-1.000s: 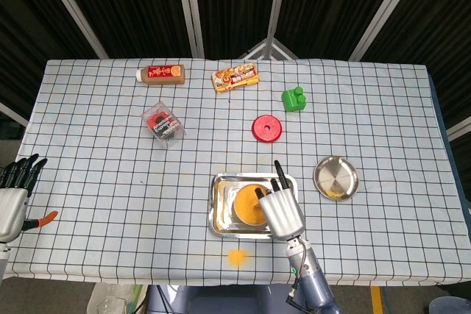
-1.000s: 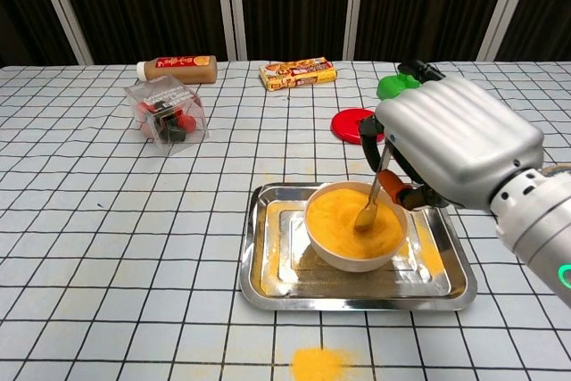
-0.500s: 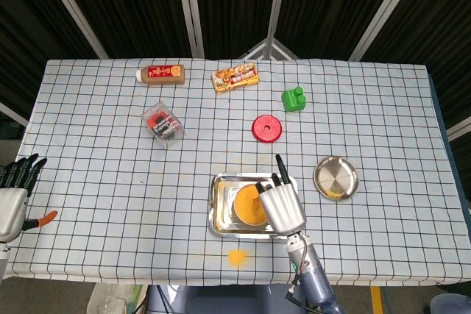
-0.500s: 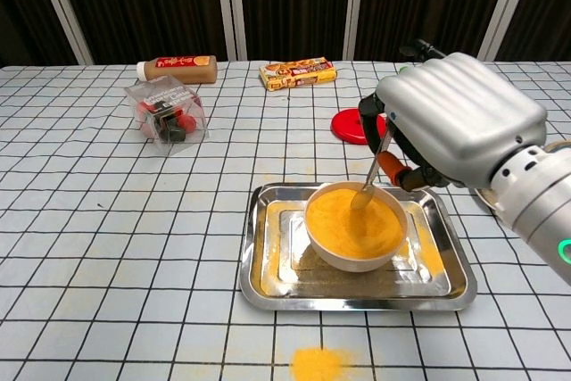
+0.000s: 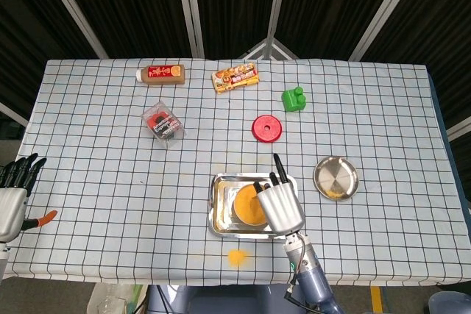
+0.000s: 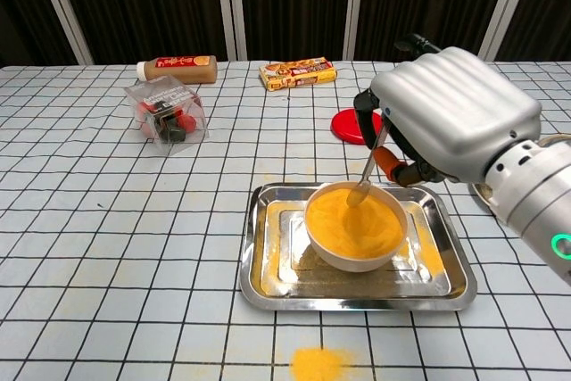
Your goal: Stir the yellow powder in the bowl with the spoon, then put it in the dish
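Right hand grips the spoon from above, its tip dipped in the yellow powder at the far edge of the bowl just below the fingers. Bowl sits in a metal tray. The dish lies to the hand's right on the desk, probably holding some powder. Left hand open, far left.

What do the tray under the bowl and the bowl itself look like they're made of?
The tray looks like polished stainless steel: silvery, with mirror-like reflections. The bowl looks like white glazed ceramic or perhaps plastic: its rim is smooth and opaque, which cannot settle it.
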